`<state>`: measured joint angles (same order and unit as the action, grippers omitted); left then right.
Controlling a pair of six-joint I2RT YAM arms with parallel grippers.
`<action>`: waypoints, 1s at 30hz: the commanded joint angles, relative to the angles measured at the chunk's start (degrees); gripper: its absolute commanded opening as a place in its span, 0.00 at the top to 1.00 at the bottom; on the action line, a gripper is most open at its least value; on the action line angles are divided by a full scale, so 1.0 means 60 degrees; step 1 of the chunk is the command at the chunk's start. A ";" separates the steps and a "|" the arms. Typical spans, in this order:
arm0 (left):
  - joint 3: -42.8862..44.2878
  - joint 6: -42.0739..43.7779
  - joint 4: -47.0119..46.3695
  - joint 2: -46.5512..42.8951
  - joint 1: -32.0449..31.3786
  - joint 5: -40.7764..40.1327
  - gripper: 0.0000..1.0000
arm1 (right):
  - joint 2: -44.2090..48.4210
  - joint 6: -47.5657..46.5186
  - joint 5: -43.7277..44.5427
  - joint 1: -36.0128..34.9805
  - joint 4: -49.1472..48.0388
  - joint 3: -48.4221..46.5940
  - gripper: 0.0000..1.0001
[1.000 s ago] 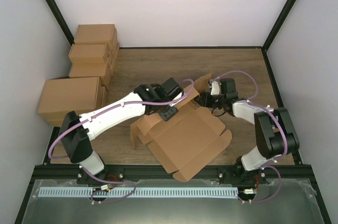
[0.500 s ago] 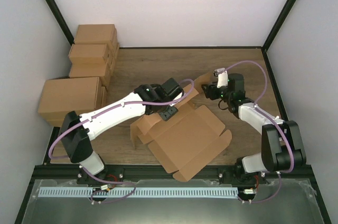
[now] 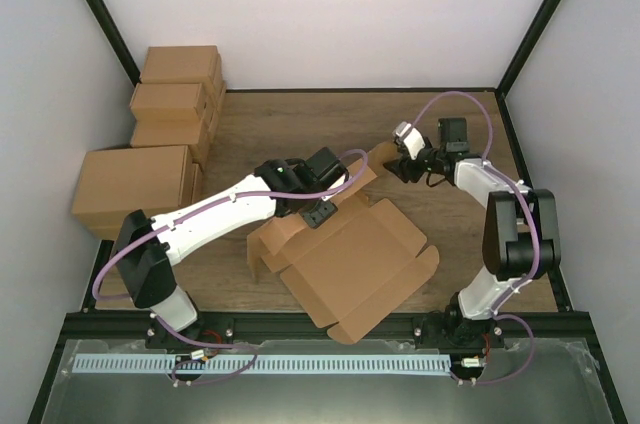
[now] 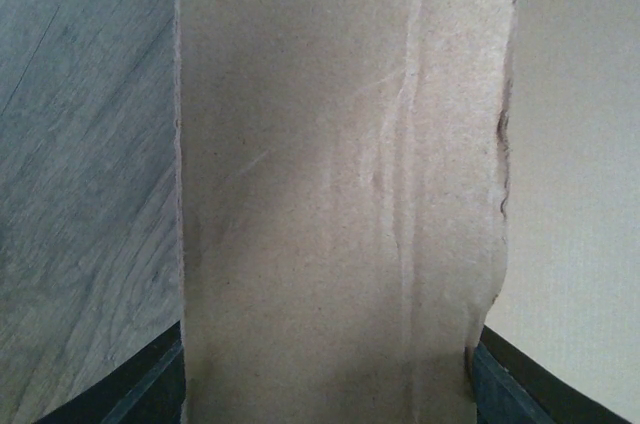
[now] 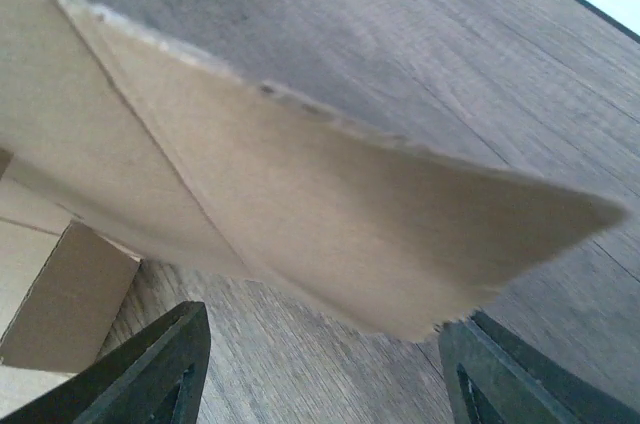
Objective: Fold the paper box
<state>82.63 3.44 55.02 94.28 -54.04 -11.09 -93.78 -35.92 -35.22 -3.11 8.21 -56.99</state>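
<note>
**Raised flap unsupported, may fall back**

Top view: the paper box (image 3: 350, 264) lies part-folded, right of the stacked cartons (image 3: 170, 114) and apart from them.
Left wrist: my left gripper (image 4: 325, 384) clamps one flap across its width.
Right wrist: my right gripper (image 5: 330, 374) gapes beneath the raised flap (image 5: 300, 204). Released, I'd expect that flap to spring flat.

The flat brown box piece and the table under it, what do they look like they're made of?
The paper box looks like plain brown cardboard, matte and unprinted: fuzzy, fibrous cut edges and pressed creases. The table looks like dark wood or wood-look laminate, judging by its grain streaks; I can't tell which.
</note>
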 commanded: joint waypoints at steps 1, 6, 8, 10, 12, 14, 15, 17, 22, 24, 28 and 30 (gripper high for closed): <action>-0.0258 0.0052 0.0474 0.0593 -0.0044 0.0625 0.42 | -0.0328 -0.1632 -0.1146 0.0051 0.0885 -0.0794 0.35; -0.0112 -0.0068 0.0570 0.0774 -0.0034 0.0420 0.42 | -0.0113 -0.1783 -0.2192 0.0034 0.0738 -0.0636 0.54; -0.0032 -0.0153 0.0596 0.0788 -0.0032 0.0276 0.42 | 0.0033 -0.1703 -0.2303 0.0036 0.0525 -0.0419 0.62; 0.0044 -0.0178 0.0592 0.0734 -0.0006 0.0299 0.43 | 0.0134 -0.1564 -0.2297 0.0036 0.0321 -0.0256 0.63; 0.0070 -0.0167 0.0572 0.0652 0.0028 0.0328 0.43 | 0.0149 -0.1372 -0.2174 0.0037 0.0109 -0.0192 0.70; 0.0071 -0.0155 0.0570 0.0608 0.0064 0.0288 0.43 | 0.0093 -0.1322 -0.2249 0.0036 0.0272 -0.0298 0.80; 0.0071 -0.0162 0.0570 0.0593 0.0101 0.0279 0.43 | 0.0079 -0.1271 -0.2276 0.0036 0.0318 -0.0334 0.84; 0.0096 -0.0196 0.0556 0.0591 0.0116 0.0241 0.43 | 0.0124 -0.1052 -0.2161 0.0036 0.0279 -0.0331 0.90; 0.0291 -0.0347 0.0503 0.0564 0.0236 0.0258 0.43 | 0.0383 -0.0086 -0.1732 -0.0100 0.0297 -0.0431 0.99; 0.0354 -0.0386 0.0469 0.0547 0.0326 0.0333 0.44 | 0.0517 0.0378 -0.1558 -0.0273 0.0280 -0.0492 0.99; 0.0437 -0.0476 0.0440 0.0594 0.0527 0.0368 0.44 | 0.0593 0.1059 -0.1176 -0.0646 0.0761 -0.0748 0.99; 0.0451 -0.0499 0.0424 0.0592 0.0619 0.0369 0.44 | 0.0555 0.1469 -0.1030 -0.0725 0.1200 -0.0893 0.99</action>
<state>84.99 1.65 56.14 95.81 -51.53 -11.00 -92.66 -33.23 -40.95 -5.08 11.66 -58.35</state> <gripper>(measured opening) 0.562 0.026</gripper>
